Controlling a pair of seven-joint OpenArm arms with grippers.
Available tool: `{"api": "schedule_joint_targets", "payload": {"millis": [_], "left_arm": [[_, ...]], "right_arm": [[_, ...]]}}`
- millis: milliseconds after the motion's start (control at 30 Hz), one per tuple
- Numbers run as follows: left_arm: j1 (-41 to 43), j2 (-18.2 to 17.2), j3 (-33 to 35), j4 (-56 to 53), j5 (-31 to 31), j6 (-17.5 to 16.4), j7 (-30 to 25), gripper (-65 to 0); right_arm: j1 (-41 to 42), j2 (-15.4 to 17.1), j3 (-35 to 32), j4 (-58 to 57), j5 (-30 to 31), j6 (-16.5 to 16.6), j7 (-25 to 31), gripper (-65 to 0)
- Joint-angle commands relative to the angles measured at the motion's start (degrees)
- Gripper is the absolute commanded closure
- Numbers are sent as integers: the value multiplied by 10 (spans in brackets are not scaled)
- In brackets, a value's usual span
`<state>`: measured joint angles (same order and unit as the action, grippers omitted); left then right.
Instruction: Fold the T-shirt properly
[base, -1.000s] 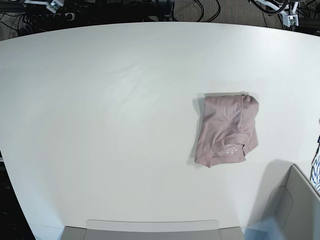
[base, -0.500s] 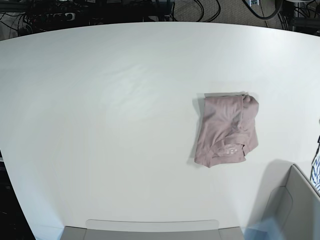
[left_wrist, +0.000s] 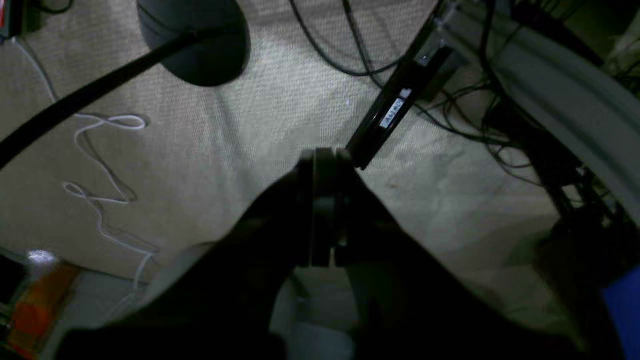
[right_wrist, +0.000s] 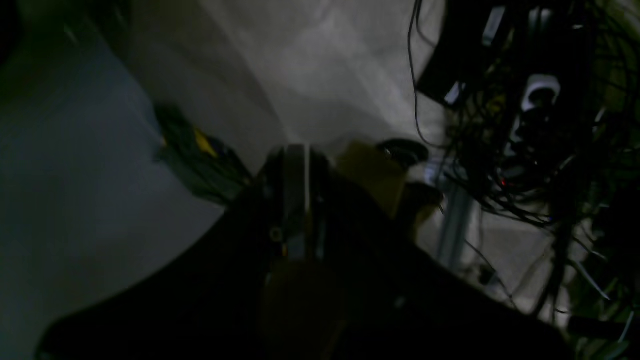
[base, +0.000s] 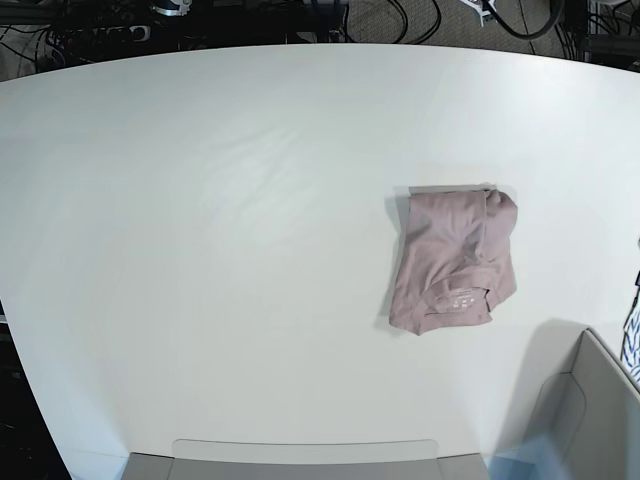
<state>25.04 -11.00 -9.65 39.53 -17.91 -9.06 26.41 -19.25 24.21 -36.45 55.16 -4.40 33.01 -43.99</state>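
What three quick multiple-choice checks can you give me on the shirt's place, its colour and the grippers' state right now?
1. Where does the T-shirt lie on the table in the base view?
A. On that view's right part
B. At the far left edge
C. Hanging over the near edge

2. What colour is the T-shirt?
A. Navy blue
B. Dusty pink
C. Bright green

3. How do the left gripper and the right gripper stand?
A. Both wide open
B. Both clamped on the T-shirt
C. Both shut on nothing, off the table

Answers: 1 A, the folded bundle sits right of centre in the base view. 2 B, the cloth reads pink against the white top. 3 C, each wrist view shows its jaws closed together over floor and cables, with no cloth between them.
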Motion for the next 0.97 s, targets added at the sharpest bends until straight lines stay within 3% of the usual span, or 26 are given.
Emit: {"api": "schedule_joint_targets", "payload": {"millis": [0,167,233,333,467,600,933], "left_arm": [[-1,-3,15,-10,0,0,-10,0],[-40,-3,70,-76,0,0,-74,0],[-54,-2,87,-99,0,0,-99,0],[-79,-2,115,-149,0,0,-151,0],[-93,-1,148,-200,0,0,-219,0],[-100,0,170,-208,0,0,-230,0],[-104,16,173,-209,0,0,-233,0]], "right_arm": [[16,-1,-12,-11,1,5,-1,-14],[62,-28,-68,-91,0,4,40,-14],[79,-39,-92,-133,0,-14,71,-14],[104,-50,-137,-177,0,-99,97,-14],[134,-55,-225,-198,0,-256,126,-14],[152,-55,-294,-216,0,-356,144,-14],[152,-57,-366,-231,1,-365,145,-15]]}}
